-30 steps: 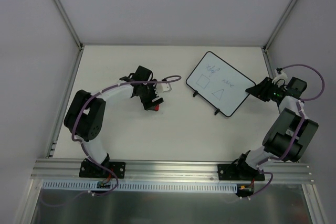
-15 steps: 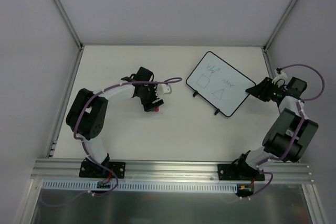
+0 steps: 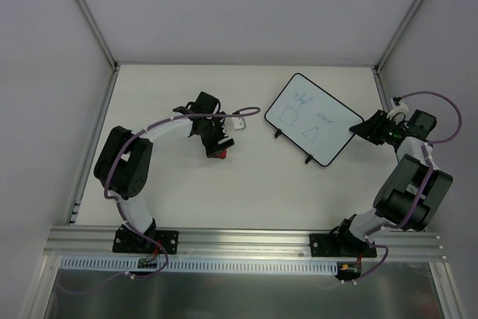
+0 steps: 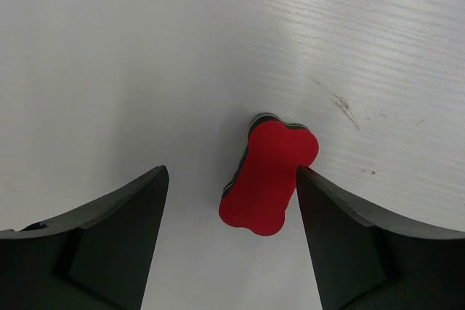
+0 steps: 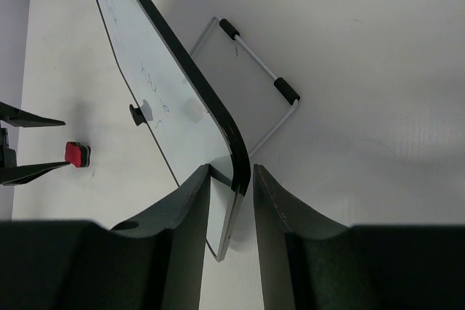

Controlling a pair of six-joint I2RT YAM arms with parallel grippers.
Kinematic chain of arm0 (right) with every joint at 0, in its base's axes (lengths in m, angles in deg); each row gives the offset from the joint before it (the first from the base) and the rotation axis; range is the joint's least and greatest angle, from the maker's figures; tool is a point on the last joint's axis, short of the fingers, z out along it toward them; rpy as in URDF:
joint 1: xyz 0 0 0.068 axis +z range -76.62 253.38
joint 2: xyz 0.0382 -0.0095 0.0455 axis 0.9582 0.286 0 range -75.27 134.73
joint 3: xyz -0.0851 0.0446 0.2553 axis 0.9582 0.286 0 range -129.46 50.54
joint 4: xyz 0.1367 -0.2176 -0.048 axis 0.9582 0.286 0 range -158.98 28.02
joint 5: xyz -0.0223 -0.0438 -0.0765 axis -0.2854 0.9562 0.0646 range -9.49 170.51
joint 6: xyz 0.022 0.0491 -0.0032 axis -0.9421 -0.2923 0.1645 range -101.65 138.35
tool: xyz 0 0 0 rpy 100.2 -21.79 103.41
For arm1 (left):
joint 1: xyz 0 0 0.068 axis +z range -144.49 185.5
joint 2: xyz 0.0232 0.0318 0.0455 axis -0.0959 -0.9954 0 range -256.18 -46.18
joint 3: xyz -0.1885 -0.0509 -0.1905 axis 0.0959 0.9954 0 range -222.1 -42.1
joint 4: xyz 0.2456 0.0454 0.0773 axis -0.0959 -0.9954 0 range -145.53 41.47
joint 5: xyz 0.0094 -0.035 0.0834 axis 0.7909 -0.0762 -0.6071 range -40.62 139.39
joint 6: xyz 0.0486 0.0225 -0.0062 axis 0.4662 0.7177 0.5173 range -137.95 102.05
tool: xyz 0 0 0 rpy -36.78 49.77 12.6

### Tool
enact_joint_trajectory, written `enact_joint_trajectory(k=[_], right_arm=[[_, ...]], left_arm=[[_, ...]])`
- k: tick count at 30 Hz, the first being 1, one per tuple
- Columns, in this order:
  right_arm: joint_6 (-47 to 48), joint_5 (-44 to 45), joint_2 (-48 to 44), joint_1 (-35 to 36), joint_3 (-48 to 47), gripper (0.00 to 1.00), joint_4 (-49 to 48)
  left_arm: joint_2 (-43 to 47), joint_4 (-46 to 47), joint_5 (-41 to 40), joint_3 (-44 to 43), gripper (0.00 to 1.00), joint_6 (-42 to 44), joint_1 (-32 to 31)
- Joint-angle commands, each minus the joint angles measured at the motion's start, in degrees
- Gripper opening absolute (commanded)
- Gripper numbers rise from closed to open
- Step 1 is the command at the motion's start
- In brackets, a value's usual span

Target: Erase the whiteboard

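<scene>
While left claw (image 4: 231,173) gapes around red eraser (image 4: 270,178), right claw (image 5: 231,176) grips whiteboard (image 5: 142,59)

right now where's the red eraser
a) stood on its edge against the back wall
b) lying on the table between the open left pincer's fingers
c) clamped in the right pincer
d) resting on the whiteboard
b: the left wrist view shows the red eraser flat on the table, with the left pincer spread to either side of it; the right pincer is on the whiteboard's edge.
</scene>
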Motion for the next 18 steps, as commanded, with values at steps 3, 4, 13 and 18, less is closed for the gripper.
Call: enact_joint_trajectory(k=[3,4,13,18], right_arm=[[1.9,3.2,-0.3,-0.2,-0.5,0.33,1.3],[2.0,3.2,-0.5,-0.3,-0.5,0.33,1.3],[1.9,3.1,-0.1,-0.3,-0.6,0.33,1.4],[1.8,3.2,0.0,-0.3,-0.6,0.33,1.4]], left_arm=[[1.8,-0.8,1.1,0.0,0.72,1.0,-0.7],[2.2,-0.8,1.3,0.3,0.72,1.1,-0.8],[2.4,-0.8,1.8,2.4,0.72,0.6,-1.5],[1.4,-0.8,0.9,2.1,0.72,0.6,-1.5]])
